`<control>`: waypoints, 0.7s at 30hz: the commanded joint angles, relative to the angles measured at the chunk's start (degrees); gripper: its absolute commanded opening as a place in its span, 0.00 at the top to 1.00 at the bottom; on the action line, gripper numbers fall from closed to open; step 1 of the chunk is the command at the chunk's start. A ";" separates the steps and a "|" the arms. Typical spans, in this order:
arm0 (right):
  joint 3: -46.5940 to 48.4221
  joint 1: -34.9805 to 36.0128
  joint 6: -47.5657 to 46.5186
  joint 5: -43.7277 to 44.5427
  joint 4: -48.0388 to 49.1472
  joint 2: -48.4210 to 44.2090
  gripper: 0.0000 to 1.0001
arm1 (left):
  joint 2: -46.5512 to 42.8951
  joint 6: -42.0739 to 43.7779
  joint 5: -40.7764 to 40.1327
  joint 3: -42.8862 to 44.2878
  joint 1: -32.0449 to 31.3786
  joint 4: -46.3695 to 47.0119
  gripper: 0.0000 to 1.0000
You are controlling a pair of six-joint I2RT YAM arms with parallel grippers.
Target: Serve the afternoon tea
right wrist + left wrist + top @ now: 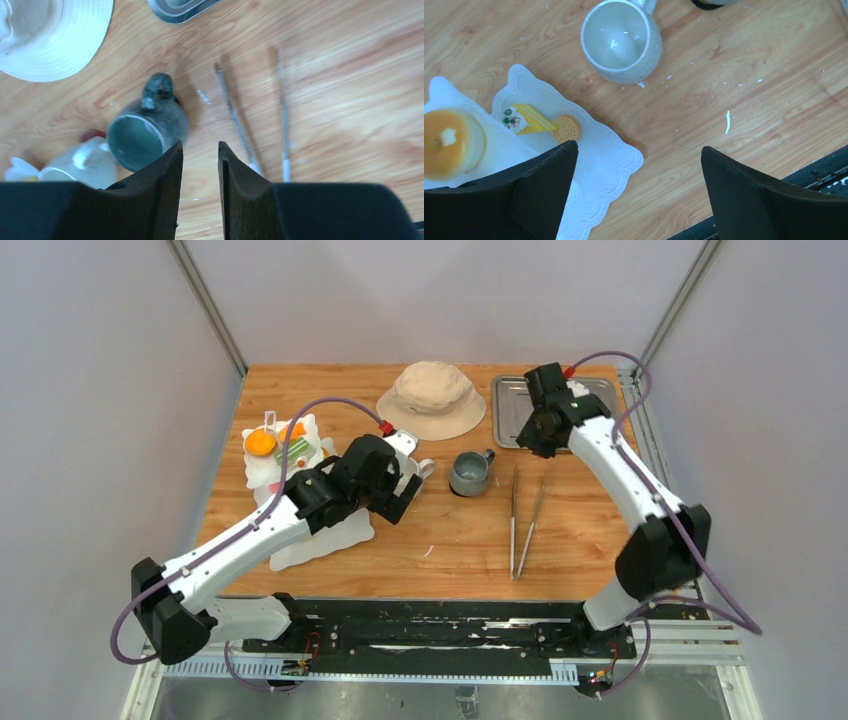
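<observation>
The white wavy-edged stand (283, 468) is at the left, with an orange pastry (261, 443) and a green one (297, 450) on it. In the left wrist view its tier (599, 155) holds a yellow pastry (535, 119), a round biscuit (565, 128) and an orange pastry (449, 142). The white mug (621, 40) stands upright and empty just beyond. My left gripper (639, 150) is open and empty above the tier's edge, mostly hiding the white mug (424, 468). The grey mug (470, 472) stands mid-table. My right gripper (200, 147) has only a narrow gap, empty, high beside the grey mug (145, 132).
A beige bucket hat (431, 398) lies at the back centre. A metal tray (510, 405) sits at the back right, under my right gripper (530, 435). Long metal tongs (525, 520) lie right of the grey mug and also show in the right wrist view (235, 120).
</observation>
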 commanded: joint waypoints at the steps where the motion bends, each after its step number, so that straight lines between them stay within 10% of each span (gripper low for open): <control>1: -9.01 -0.68 -15.33 10.24 3.99 -12.22 0.69 | -6.02 -1.26 -5.23 -0.03 -0.52 2.88 0.02; 12: -35.04 -0.74 -24.63 22.15 22.35 -48.17 0.47 | -15.23 -2.87 -7.07 -2.85 -0.52 8.15 0.02; 21: -37.97 -0.70 -27.38 26.50 26.10 -54.79 0.46 | -15.76 -4.76 -9.72 -3.25 -0.52 8.99 0.02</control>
